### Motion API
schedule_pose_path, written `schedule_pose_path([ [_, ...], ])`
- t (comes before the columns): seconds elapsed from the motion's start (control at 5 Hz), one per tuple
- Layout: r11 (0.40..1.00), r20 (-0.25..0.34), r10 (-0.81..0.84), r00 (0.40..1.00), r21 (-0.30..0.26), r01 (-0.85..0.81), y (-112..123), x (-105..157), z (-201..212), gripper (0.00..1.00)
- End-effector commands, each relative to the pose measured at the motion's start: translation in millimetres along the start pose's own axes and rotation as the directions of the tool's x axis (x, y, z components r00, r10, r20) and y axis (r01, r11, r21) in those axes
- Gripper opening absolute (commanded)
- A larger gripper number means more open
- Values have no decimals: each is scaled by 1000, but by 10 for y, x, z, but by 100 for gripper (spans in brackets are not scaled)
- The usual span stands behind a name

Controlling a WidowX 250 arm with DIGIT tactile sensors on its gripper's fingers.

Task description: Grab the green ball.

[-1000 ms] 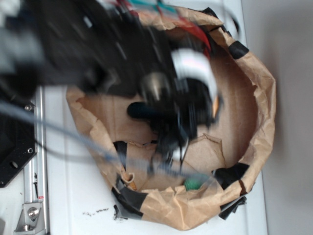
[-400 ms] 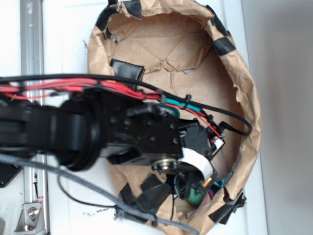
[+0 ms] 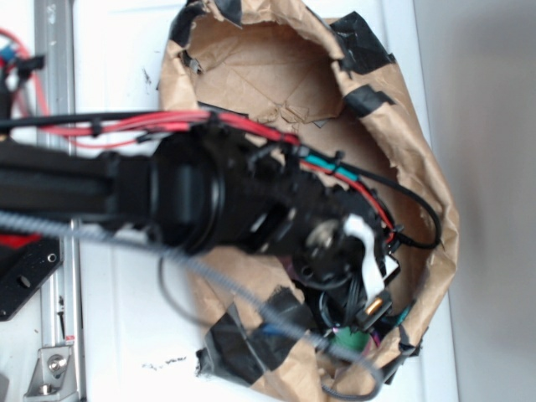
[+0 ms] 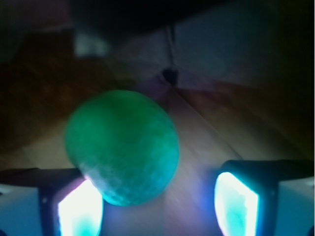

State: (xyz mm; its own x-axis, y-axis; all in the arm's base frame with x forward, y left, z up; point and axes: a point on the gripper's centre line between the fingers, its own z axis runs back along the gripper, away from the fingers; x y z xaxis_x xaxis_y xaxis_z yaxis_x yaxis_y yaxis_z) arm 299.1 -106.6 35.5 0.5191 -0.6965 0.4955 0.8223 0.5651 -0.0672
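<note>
We have the gripper spread wide, holding nothing, with the green ball just ahead, hugging one glowing pad and clear of the other. We should shift to centre it before squeezing (round things roll). It looks matte and speckled, lying on creased brown paper patched with black tape.

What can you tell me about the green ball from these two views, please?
The green ball is small, round and matte, with a faintly speckled medium-green surface. In the wrist view it lies between the glowing fingers of the hand, close against one and clear of the other. In the exterior view only a green sliver shows beneath the arm, near the crumpled paper wall.
</note>
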Motion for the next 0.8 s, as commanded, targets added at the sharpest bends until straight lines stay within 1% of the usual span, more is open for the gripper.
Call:
schedule_pose_path([
  [0.0,997,22,-2,1000,82,1,12,204,211,0],
  [0.2,977,20,84,996,196,-87,282,98,515,0],
  [0.4,928,30,205,978,312,-204,555,-94,940,0],
  [0.6,853,31,345,938,406,-327,664,-280,1309,0],
])
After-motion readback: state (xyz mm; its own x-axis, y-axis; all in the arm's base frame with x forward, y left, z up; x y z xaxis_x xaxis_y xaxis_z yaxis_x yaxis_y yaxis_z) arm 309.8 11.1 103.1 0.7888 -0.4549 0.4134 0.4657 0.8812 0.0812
